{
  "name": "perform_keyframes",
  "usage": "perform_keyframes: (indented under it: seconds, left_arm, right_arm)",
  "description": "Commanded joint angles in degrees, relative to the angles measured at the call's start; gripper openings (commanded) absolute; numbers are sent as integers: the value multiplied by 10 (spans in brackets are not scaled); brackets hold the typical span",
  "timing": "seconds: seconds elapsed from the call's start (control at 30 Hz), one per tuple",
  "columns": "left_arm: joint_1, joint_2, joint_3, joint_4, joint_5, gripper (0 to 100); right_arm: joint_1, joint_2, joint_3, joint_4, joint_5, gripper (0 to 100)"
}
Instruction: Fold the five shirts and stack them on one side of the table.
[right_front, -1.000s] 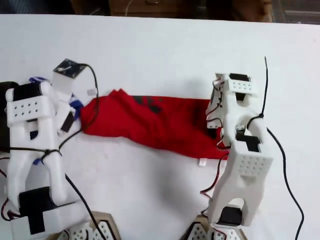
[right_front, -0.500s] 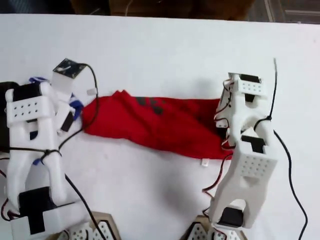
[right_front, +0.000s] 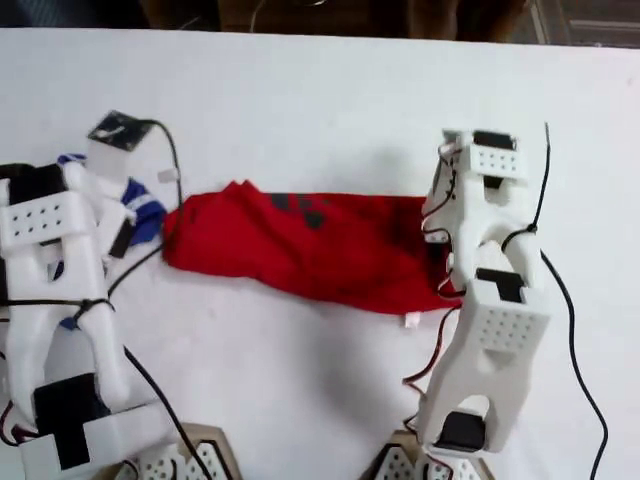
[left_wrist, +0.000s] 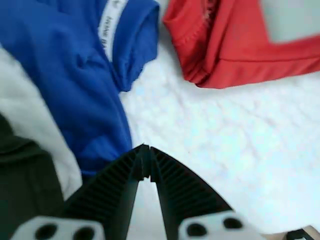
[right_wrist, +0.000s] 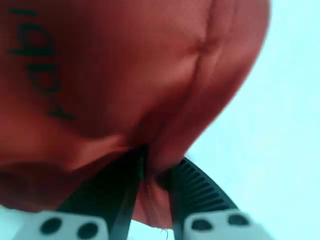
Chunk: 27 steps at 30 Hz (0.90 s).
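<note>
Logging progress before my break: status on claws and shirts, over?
Left claw shut, empty, beside the blue shirt. Right claw shut on the red shirt, stretched across the table. Blue shirt close by its other end.

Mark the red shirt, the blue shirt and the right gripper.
red shirt (right_front: 300, 250): high view, middle of the spread cloth.
blue shirt (left_wrist: 70, 75): left wrist view, plain blue cloth near its label.
right gripper (right_wrist: 154, 162): right wrist view, where its jaws pinch the red shirt.
</note>
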Motion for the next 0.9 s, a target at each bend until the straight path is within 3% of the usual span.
perform_keyframes:
  seconds: [0.0, 0.27, 0.6, 0.87]
  left_arm:
    - [-22, -25, -36, -3, -2, 28]
    - [-41, -25, -40, -2, -2, 28]
    - [-105, -34, -51, -2, -2, 28]
    - [-178, -101, -84, 0, -5, 31]
  right_arm:
    - [-12, -55, -55, 51, 10, 20]
    - [-73, -132, -61, 62, 59, 20]
    - [-247, -217, -66, 59, 139, 20]
    - [-355, -217, -65, -42, 184, 19]
